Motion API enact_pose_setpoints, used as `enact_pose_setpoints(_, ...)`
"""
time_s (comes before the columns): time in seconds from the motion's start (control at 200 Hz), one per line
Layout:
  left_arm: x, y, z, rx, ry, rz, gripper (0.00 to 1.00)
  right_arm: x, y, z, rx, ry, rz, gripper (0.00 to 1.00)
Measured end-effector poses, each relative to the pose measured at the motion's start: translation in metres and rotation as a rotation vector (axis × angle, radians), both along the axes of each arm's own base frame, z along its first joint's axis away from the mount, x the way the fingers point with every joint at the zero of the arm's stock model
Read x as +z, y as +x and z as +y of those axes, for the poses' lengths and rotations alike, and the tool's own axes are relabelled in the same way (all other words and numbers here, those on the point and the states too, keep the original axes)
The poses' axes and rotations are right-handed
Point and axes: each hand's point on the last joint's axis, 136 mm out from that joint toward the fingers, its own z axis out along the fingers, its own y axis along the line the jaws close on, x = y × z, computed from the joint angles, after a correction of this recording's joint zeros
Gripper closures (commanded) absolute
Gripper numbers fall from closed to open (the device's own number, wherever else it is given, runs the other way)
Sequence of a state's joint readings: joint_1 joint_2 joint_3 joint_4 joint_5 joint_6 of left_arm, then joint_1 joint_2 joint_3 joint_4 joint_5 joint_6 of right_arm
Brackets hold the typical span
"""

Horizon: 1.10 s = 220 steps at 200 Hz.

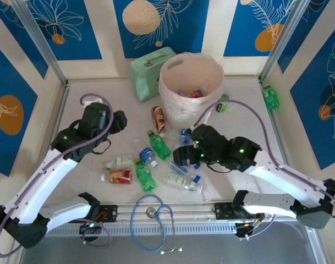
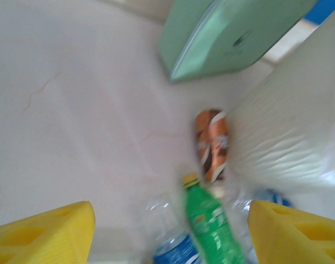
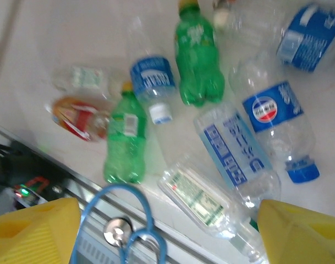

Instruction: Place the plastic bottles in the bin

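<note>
Plastic bottles (image 1: pixel 159 144) lie scattered on the tabletop (image 1: pixel 90 91), just near of the bin (image 1: pixel 173 104); a few sit inside it already. Right fingers (image 3: pixel 29 231) are spread and empty, hanging over the clear blue-labelled bottle (image 3: pixel 236 148), whose long axis runs diagonally across their gap. Right arm is nearer. Left fingers (image 2: pixel 46 236) are spread and empty too, with the green bottle (image 2: pixel 208 220) ahead between them, cap toward the bin.

The large round pale pink-white plastic bin (image 1: pixel 178 107) stands upright with a few bottles inside. In front of it, small plastic bottles (image 1: pixel 159 144) lie scattered on their sides: green soda ones, clear blue-labelled ones, a red-labelled bottle (image 1: pixel 120 176), and a brown-labelled bottle (image 1: pixel 158 118) just beside the bin's base.
</note>
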<state>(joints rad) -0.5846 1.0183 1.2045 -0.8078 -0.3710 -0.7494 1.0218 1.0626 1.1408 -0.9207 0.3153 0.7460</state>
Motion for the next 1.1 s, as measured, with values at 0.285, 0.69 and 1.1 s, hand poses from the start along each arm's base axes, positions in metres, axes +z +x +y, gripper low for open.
enact_pose_setpoints(0.285, -0.068, -0.011, 0.016, 0.061, 0.041, 0.163, 0.26, -0.086, -0.035, 0.039, 0.133, -0.238, 0.145, 0.22)
enact_pose_setpoints(0.69, -0.112, -0.021, 0.052, 0.175, 0.011, 0.25, 0.22, -0.131, -0.045, 0.141, 0.265, -0.338, 0.232, 0.2)
enact_pose_setpoints(1.1, -0.136, -0.032, 0.064, 0.226, 0.0, 0.322, 0.21, -0.172, -0.042, 0.141, 0.227, -0.475, 0.351, 0.21)
